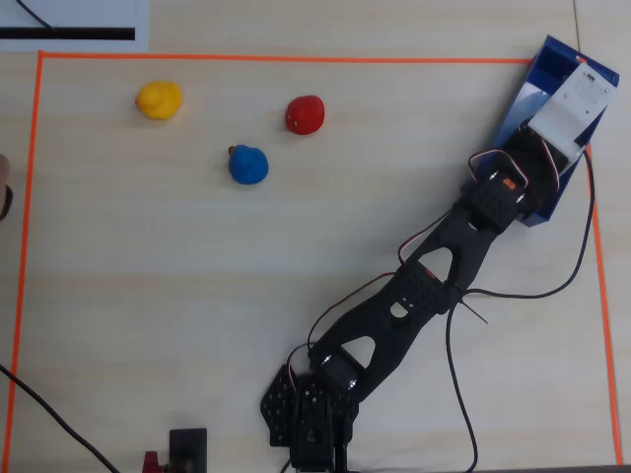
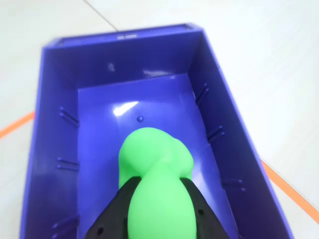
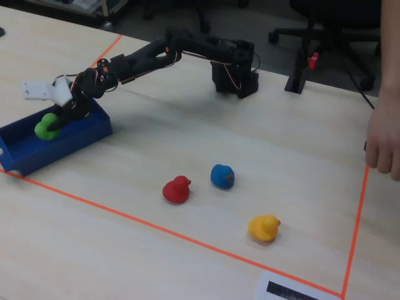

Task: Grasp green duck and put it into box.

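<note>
Overhead view: the black arm stretches to the deep-blue open-topped plastic box [image 1: 541, 85] at the top right corner — its white wrist part covers the inside.

Wrist view: the black gripper [image 2: 158, 199] clamps the small bright green rubber duck [image 2: 157, 169] over the box floor.

Fixed view: duck [image 3: 45, 127] sits low inside the box [image 3: 69, 145] — red duck [image 3: 176, 189], blue duck [image 3: 222, 176] and yellow duck [image 3: 264, 227] lie well apart.

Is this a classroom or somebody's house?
Probably an office or lab, not a house: black office chairs stand behind a pale wooden table marked with orange tape, where a small robot arm works among toy ducks.
</note>
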